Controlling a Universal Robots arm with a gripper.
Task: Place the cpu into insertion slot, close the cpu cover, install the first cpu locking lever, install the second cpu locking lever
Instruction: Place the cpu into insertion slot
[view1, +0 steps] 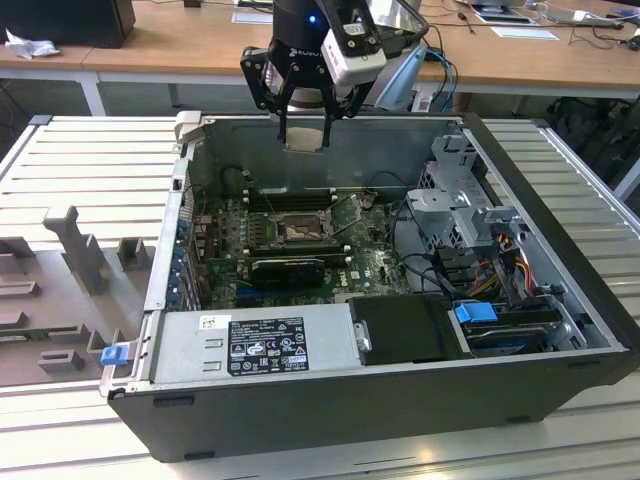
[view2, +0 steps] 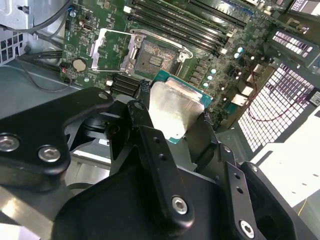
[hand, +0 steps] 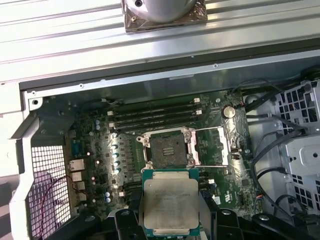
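My gripper (view1: 303, 138) hangs above the back wall of the open computer case, shut on the cpu (view1: 303, 134), a pale silvery square chip held by its two opposite edges. In both wrist views the cpu (hand: 170, 202) (view2: 175, 110) sits between the black fingers (view2: 142, 117), over the green board and short of the insertion slot (hand: 167, 150) (view2: 156, 57). The slot (view1: 298, 232) lies bare with its dark rim and tan centre showing. The cpu cover (hand: 210, 146) (view2: 111, 47) is swung open and lies beside the slot.
Long black memory slots (hand: 155, 115) run just behind the socket. A silver power supply (view1: 270, 345) fills the case front, with a drive cage (view1: 460, 200) and cables on the exterior view's right. Grey fixtures (view1: 80, 250) stand outside the case on the left.
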